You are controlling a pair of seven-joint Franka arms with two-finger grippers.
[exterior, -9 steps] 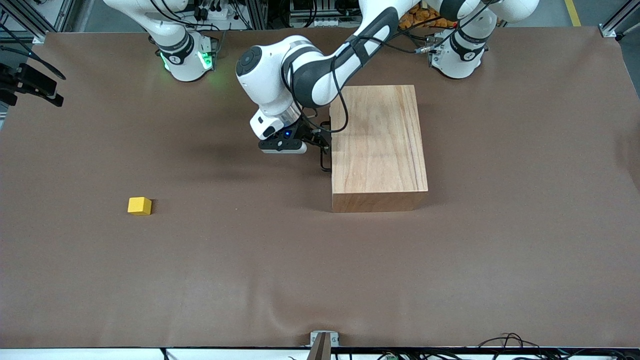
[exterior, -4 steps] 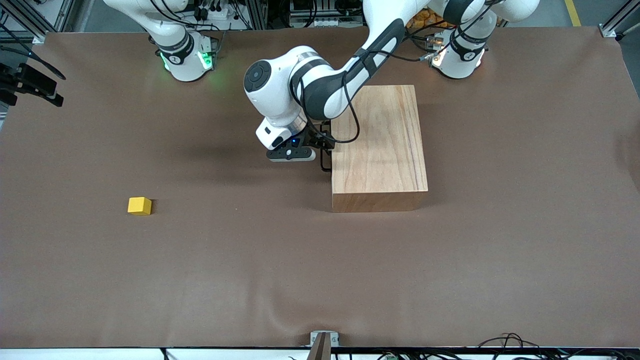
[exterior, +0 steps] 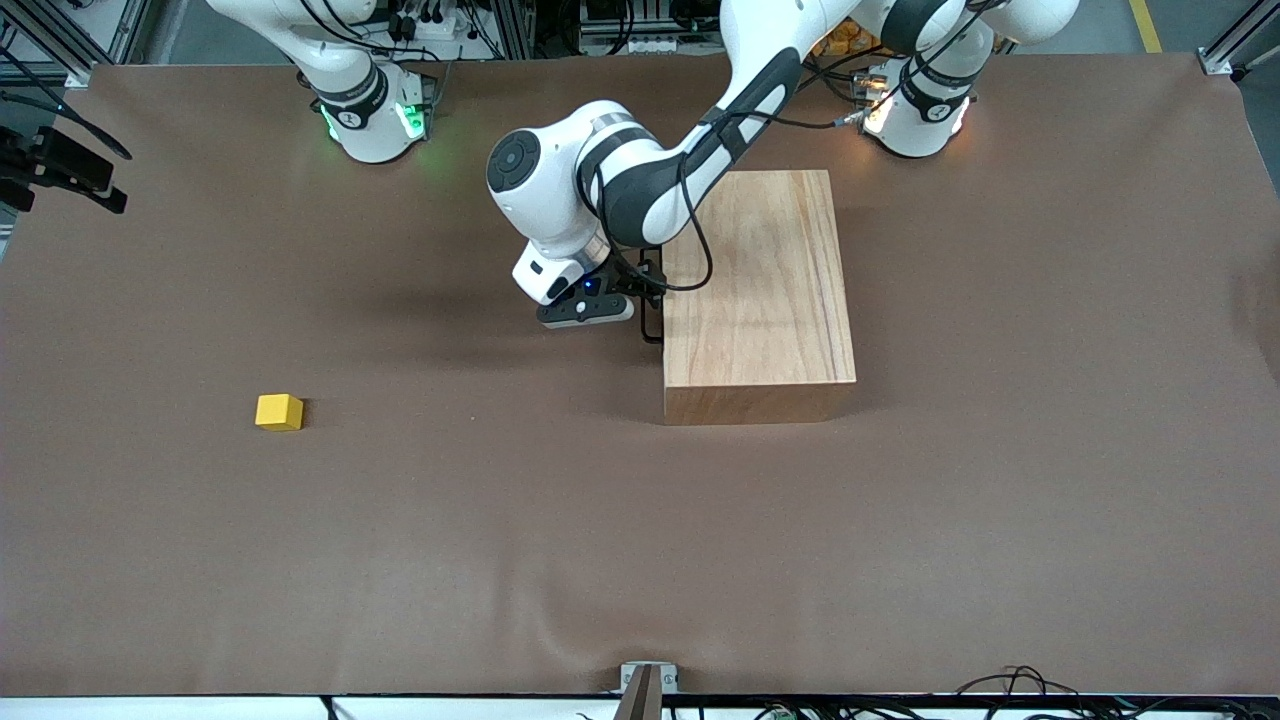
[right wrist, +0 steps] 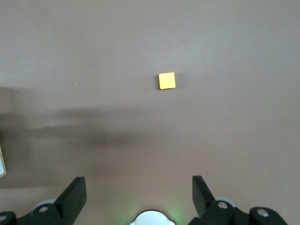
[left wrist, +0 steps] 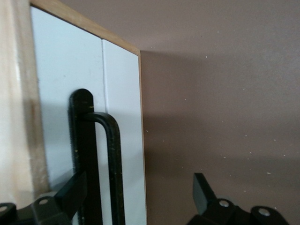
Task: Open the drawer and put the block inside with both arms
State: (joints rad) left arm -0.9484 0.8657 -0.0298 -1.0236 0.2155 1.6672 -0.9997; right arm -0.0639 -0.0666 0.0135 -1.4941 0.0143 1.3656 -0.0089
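Lowest in the front frame, toward the right arm's end of the brown table (exterior: 500, 550), the small bright yellow cube block (exterior: 279, 412) lies where it lay a second ago, untouched and well apart from everything else.

At mid-frame, the large plain wooden box (exterior: 760, 290) has not shifted either, and its drawer's white front panel (left wrist: 61, 84) sits flush: the drawer is not yet open. What has changed is my left arm. Over the last second it has swung in toward the box, and my left tool (left wrist: 138, 180) now sits right at the drawer front. Its fingers are spread apart, with the thin black wire handle (left wrist: 112, 159) standing between them, close by one finger and not yet clamped. I judge the approach finished; closing on the handle and pulling comes next.

At the top edge of the frame my right arm waits. My right tool (right wrist: 139, 185) hangs high over the table, above the block, spread wide and holding nothing.
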